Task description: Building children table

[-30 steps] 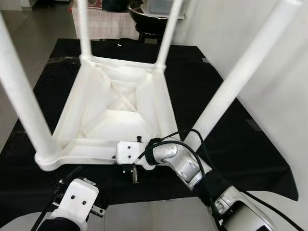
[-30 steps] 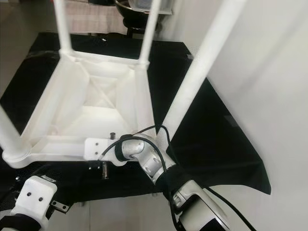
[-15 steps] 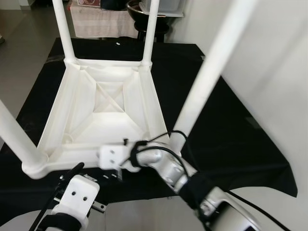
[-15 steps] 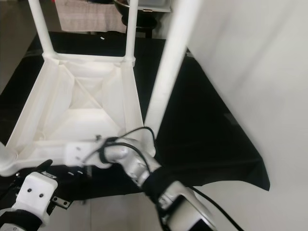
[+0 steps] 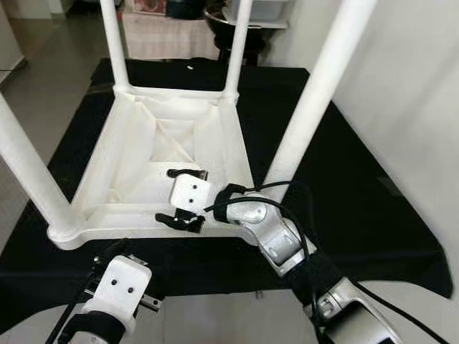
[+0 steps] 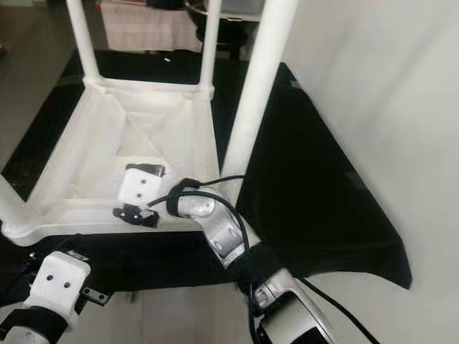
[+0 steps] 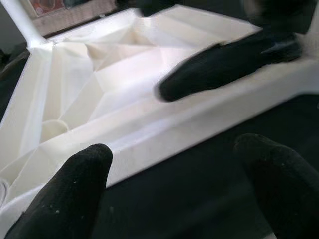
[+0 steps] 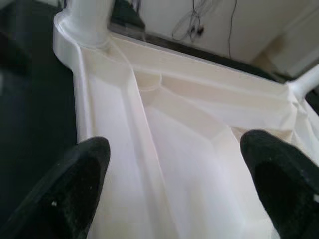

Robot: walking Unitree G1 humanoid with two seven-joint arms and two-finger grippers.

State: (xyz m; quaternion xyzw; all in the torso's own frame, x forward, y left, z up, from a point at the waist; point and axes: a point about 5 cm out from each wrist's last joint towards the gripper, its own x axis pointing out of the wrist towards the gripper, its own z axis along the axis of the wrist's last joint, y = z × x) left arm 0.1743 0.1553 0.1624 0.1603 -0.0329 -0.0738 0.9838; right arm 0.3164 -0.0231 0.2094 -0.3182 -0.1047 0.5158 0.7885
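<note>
While it lies upside down on the black mat (image 5: 373, 186), the white children table (image 5: 158, 154) points all four legs upward, the leg (image 5: 308, 107) at 4 o'clock of its frame rising beside the right arm. Right pincer (image 5: 181, 197): hovering inside the near rim of the underside, fingers spread apart, gripping nothing. Left pincer (image 5: 107, 258): low at 7 o'clock, just outside the near rim, fingers (image 7: 65, 191) parted and empty. Risks, as judged: the right arm's loose cable (image 5: 287, 208) lies close to that leg and could snag it; a push on the rim could slide the light table across the mat; a leg not fully seated could work loose.
</note>
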